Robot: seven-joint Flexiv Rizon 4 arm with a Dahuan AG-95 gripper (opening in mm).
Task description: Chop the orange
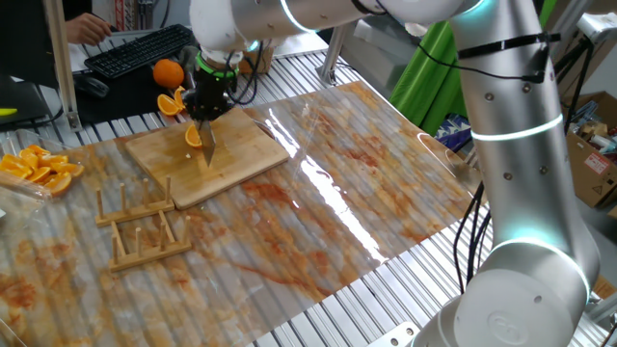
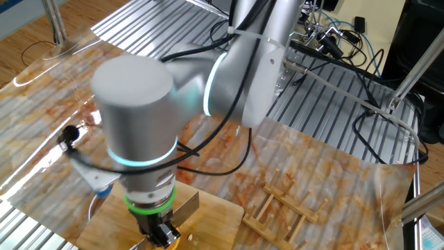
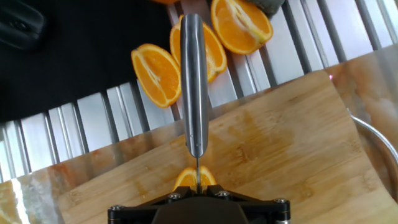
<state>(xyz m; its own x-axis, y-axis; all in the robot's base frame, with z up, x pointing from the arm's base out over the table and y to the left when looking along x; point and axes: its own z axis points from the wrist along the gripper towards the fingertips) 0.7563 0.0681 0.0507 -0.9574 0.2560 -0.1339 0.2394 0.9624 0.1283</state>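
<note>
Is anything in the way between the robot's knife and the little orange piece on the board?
Nothing visible is. The end effector holds the knife blade-down directly over the orange wedge on the bamboo board. In the hand view the blade meets the wedge. The other orange slices lie off the board, out of the way.

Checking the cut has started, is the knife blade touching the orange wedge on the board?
Touching. In the hand view the knife edge runs down into the orange wedge, no gap between them.
</note>
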